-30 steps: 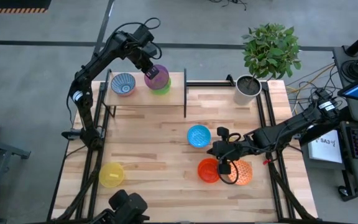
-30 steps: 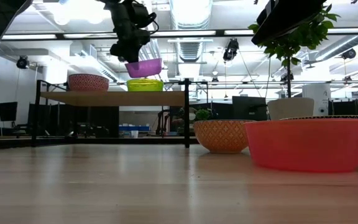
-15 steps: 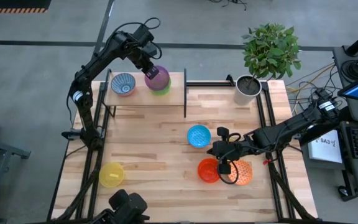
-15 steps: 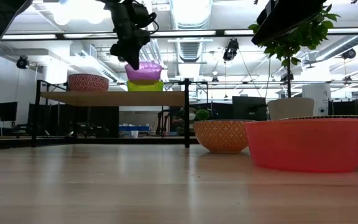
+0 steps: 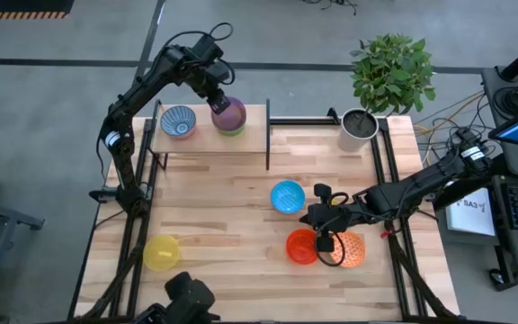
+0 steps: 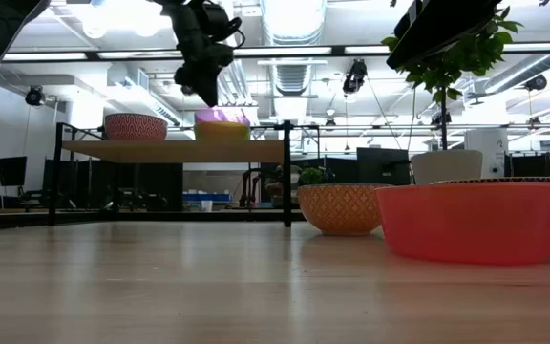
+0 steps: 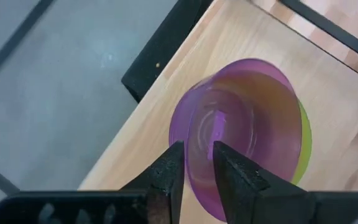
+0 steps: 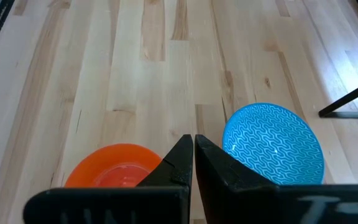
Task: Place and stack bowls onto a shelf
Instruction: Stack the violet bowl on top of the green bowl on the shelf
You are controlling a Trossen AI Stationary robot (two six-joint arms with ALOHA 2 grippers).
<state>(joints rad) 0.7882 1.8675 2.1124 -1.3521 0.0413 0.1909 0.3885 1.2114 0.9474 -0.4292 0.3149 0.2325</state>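
On the tabletop (image 5: 223, 207), a yellow bowl (image 5: 161, 253) sits at the front left. On the shelf (image 5: 196, 139), the patterned bowl (image 5: 178, 121) stands left of the purple bowl (image 5: 230, 114), nested in the green bowl (image 5: 233, 131); the left tool (image 5: 218, 102) has let go of the purple rim. Rightward, the right tool (image 5: 317, 241), fingers together and empty, hovers by the blue bowl (image 5: 287, 196), red bowl (image 5: 301, 247) and orange bowl (image 5: 352, 250).

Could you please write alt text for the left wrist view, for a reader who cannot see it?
The left hand's fingers are parted over the rim of the purple bowl, with the bowl nested in the green bowl on the shelf. Grey floor lies beyond the shelf's edge.
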